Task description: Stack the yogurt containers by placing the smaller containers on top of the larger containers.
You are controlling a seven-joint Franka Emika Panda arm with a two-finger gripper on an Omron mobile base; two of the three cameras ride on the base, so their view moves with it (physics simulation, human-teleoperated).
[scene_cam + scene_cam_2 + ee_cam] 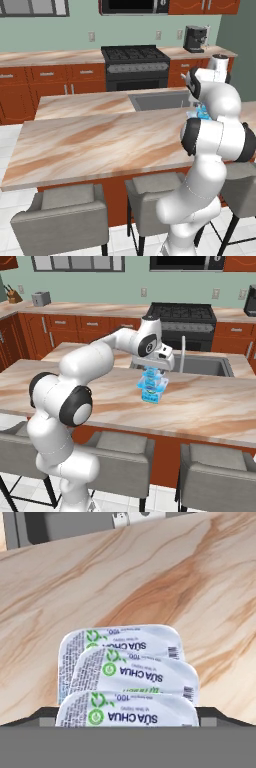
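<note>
Three light-blue yogurt containers with white printed lids stand in one stack [151,387] on the marble island counter [210,401], just in front of the sink. In the hand view I look down on the tub [120,638] at the bottom, the middle one [135,674] on it and the third [127,712] on top. My gripper [152,372] hangs straight over the stack and is closed on the top tub, a dark fingertip [44,715] standing on each side of its lid. In the left base view my arm hides all but a blue sliver of the stack [201,113].
The sink [202,363] with its faucet [182,352] lies right behind the stack. A stove [182,313] and a coffee machine [195,39] stand at the back wall. Grey stools [122,453] line the island's near edge. Bare marble stretches to the left [90,142].
</note>
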